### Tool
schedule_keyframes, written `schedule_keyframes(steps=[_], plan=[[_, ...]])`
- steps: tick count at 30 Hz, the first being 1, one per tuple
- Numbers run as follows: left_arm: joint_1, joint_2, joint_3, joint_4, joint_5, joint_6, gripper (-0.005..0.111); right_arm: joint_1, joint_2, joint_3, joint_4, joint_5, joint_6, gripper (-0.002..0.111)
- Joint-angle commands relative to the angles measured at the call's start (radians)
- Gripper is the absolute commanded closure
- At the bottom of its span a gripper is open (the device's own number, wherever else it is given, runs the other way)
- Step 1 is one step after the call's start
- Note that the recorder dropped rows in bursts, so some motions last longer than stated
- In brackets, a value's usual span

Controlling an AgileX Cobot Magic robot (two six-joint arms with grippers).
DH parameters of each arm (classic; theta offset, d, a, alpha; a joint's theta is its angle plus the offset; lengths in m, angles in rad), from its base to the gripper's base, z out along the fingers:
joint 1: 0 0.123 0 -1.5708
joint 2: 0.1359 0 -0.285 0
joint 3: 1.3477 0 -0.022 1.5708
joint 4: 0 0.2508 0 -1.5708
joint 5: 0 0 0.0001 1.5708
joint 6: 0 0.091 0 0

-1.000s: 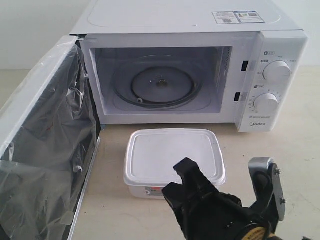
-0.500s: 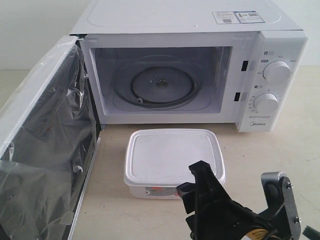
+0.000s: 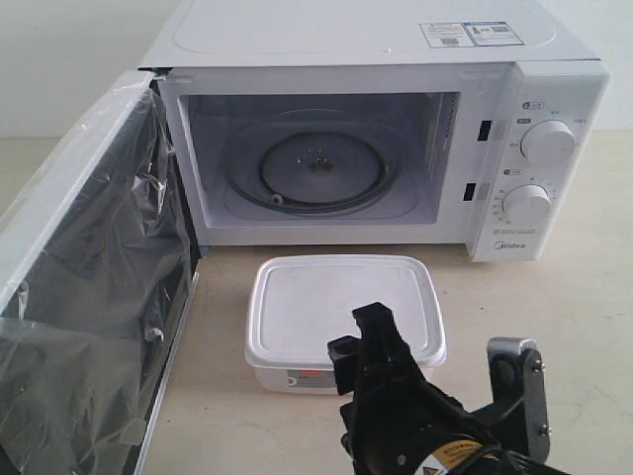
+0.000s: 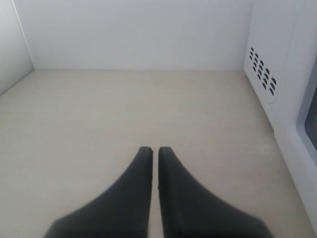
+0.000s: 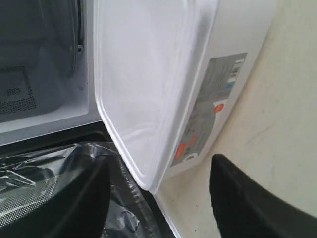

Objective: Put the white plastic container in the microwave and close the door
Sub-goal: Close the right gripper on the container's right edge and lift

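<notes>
We are judging this to be the reach for the pick-up. The white plastic container (image 3: 341, 307) is sitting lid-on on the desk (image 3: 579, 297), just in front of the microwave (image 3: 297, 30). The door (image 3: 89, 277) is swinging wide open to the side and the glass turntable (image 3: 316, 163) is lying bare inside.

The right claw (image 3: 353, 381) is hanging at the container's near corner with its fingers partly open and gripping nothing. One finger is overlapping that corner in the exterior view, and the other is overlapping the container's front side.

As we are reading it, the next move calls for straddling the box across its short side. After that comes closing on its walls below the lid rim, then lifting it level enough to clear the cavity's sill.

The right wrist view is giving us what the exterior cannot: the container's corner lying between the two dark fingers, and its side label (image 5: 208, 109) close up. We cannot tell whether either finger is touching the plastic.

The left claw (image 4: 153, 151) is appearing only in its own wrist view. Its fingers are pressed nearly together around nothing, over empty desk beside the microwave's vented side wall (image 4: 262, 74). It looks well placed for the door later.
</notes>
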Motion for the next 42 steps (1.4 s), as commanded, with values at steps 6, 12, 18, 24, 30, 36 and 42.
schedule_keyframes(steps=[6, 12, 18, 24, 30, 36, 42], plan=[[0.001, -0.002, 0.003, -0.009, -0.004, -0.007, 0.102, -0.053, 0.031, -0.028, -0.041, 0.004, -0.004, 0.054], [0.001, -0.002, 0.003, -0.009, -0.004, -0.007, 0.102, -0.066, 0.031, -0.028, -0.029, 0.015, -0.028, 0.054], [0.001, -0.002, 0.003, -0.009, -0.004, -0.007, 0.102, -0.066, 0.055, -0.028, -0.031, 0.027, 0.001, 0.054], [0.001, -0.002, 0.003, -0.009, -0.004, -0.007, 0.102, -0.070, 0.098, -0.030, -0.025, -0.005, 0.036, 0.054], [0.001, -0.002, 0.003, -0.009, -0.004, -0.007, 0.102, -0.121, 0.100, -0.030, -0.092, -0.019, 0.040, 0.054], [0.001, -0.002, 0.003, -0.009, -0.004, -0.007, 0.102, -0.123, 0.109, -0.032, -0.097, -0.015, 0.055, 0.055], [0.001, -0.002, 0.003, -0.009, -0.004, -0.007, 0.102, -0.123, 0.154, -0.083, -0.130, 0.003, 0.052, 0.055]])
